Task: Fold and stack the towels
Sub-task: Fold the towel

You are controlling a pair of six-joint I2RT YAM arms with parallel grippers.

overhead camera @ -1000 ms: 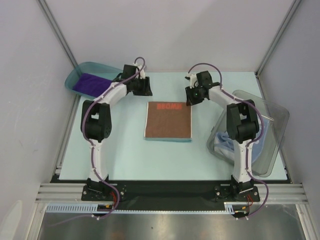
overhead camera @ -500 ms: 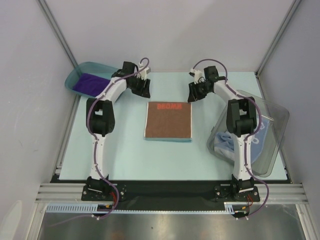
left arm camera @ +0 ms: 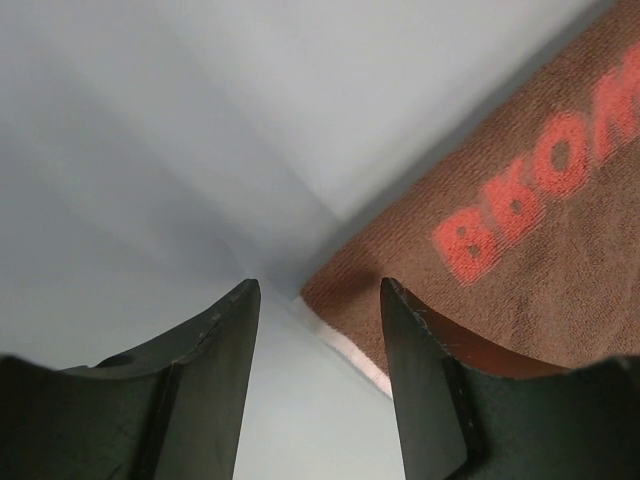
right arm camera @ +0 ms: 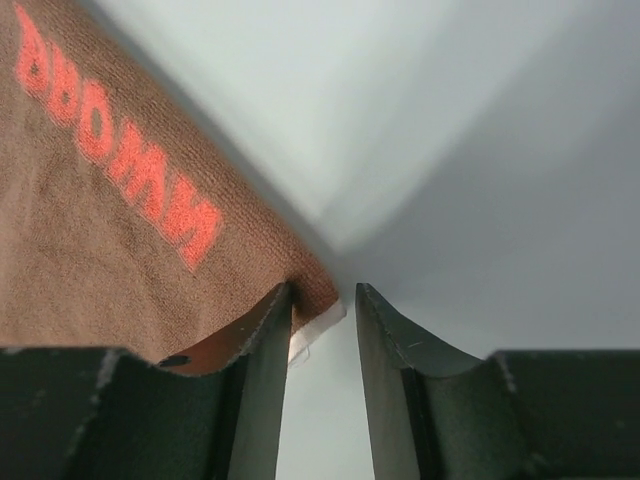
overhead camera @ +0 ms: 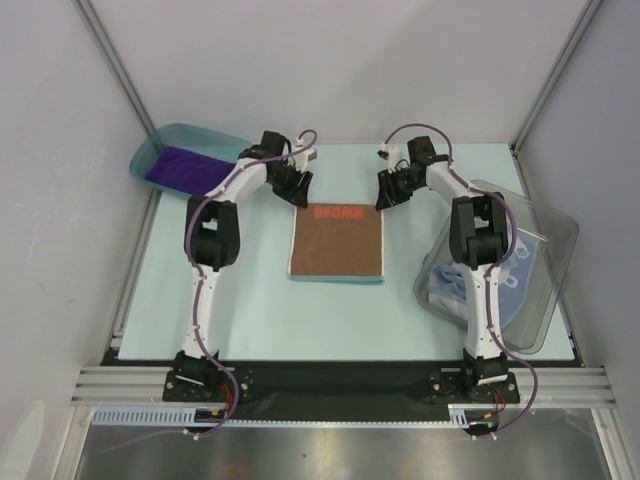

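A brown-red towel (overhead camera: 337,242) with orange lettering lies flat in the middle of the table, with a light-blue edge along its near side. My left gripper (overhead camera: 298,188) is open at the towel's far left corner; in the left wrist view the corner (left arm camera: 520,230) lies just ahead of the gap (left arm camera: 318,300), beside the right finger. My right gripper (overhead camera: 384,195) is open at the far right corner; in the right wrist view the towel (right arm camera: 100,230) has its white-edged corner tip poking into the narrow gap (right arm camera: 323,295). A deep purple towel (overhead camera: 185,165) lies in the tray. A light blue towel (overhead camera: 450,285) lies in the bin.
The teal plastic tray (overhead camera: 150,145) stands at the far left corner. The clear plastic bin (overhead camera: 545,250) stands at the right, beside the right arm. Grey walls close in the table on three sides.
Both grippers have closed in on the brown towel's far corners: the left one moved down, the right one settled lower at the right corner. The towel has not moved.
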